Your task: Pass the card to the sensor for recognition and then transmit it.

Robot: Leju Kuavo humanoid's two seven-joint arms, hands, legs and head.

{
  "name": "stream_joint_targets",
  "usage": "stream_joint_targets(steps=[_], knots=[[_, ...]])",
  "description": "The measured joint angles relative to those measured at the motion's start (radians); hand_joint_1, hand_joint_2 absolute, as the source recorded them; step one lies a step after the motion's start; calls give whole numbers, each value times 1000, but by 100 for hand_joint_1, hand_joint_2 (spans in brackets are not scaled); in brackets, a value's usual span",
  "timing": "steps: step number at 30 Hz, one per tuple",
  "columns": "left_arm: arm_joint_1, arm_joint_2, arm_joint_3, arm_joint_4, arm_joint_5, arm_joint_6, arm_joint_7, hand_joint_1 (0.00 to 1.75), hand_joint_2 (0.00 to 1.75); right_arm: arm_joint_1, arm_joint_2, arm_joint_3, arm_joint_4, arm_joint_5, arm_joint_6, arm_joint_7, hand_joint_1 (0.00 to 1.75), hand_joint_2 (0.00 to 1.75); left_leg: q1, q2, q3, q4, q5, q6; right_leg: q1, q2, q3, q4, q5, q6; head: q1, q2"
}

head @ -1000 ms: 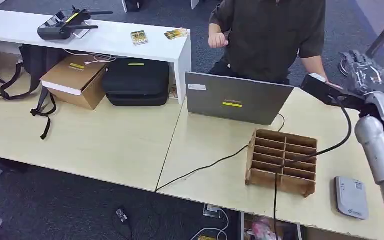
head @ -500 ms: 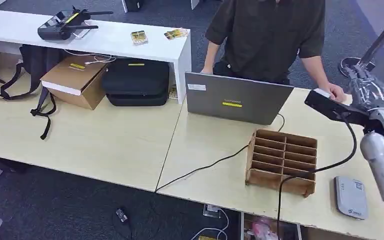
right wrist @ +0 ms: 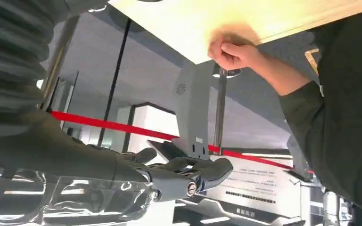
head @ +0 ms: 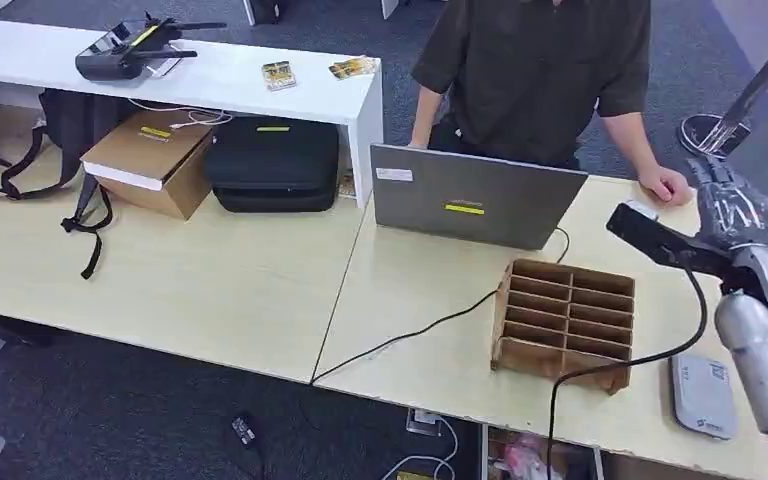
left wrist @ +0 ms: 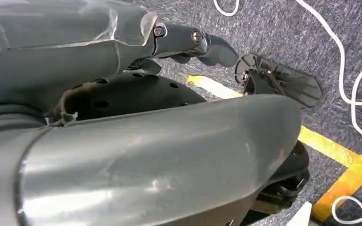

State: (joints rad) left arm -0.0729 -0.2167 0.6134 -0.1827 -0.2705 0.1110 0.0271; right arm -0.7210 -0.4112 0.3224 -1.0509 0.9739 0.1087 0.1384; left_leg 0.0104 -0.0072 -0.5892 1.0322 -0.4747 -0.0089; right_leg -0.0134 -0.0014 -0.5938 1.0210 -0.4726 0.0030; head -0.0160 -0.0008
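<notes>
**Right hand drops back from the person toward the bench's right end**

Over the last second the right hand has sunk from its raised reach and come nearer, while the person's hand has settled as a closed fist on the far right edge of the bench. This looks like an exchange just ended. The card itself cannot be made out in either hand. The grey sensor lies flat at the near right, well below the arm. The right arm is bent with the fingers stretched out toward the far side, and whether they pinch anything cannot be told. The left hand hangs released over the floor.
</notes>
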Motion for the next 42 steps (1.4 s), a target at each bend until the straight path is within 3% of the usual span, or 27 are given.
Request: stream_joint_targets(steps=[13, 21, 30, 42], knots=[[2, 0, 0, 0, 0, 0, 0, 0, 0, 52, -49, -75, -75, 33, 28, 15, 0, 175, 0, 0, 0, 0, -1, 0, 0, 0, 0, 0, 0, 0, 0, 0], [4, 1, 0, 0, -14, 0, 0, 0, 0, 105, -124, -130, -119, 11, 55, 2, 0, 175, 0, -2, -1, 0, -1, 0, 0, -1, 0, -1, 0, 1, 0, 0], [5, 3, 0, 0, -16, 0, 0, 0, 0, 232, -179, -193, -210, -22, 63, 1, 0, 175, 0, -2, -1, 0, -2, 1, 0, -2, 0, -1, -1, 1, 0, 0], [7, 5, 1, 0, -16, 0, 0, 0, 0, 434, -203, -285, -349, -40, 81, 24, 0, 175, 0, -2, -1, 0, -2, 2, 0, -2, 0, -1, -1, 1, 0, 0]])
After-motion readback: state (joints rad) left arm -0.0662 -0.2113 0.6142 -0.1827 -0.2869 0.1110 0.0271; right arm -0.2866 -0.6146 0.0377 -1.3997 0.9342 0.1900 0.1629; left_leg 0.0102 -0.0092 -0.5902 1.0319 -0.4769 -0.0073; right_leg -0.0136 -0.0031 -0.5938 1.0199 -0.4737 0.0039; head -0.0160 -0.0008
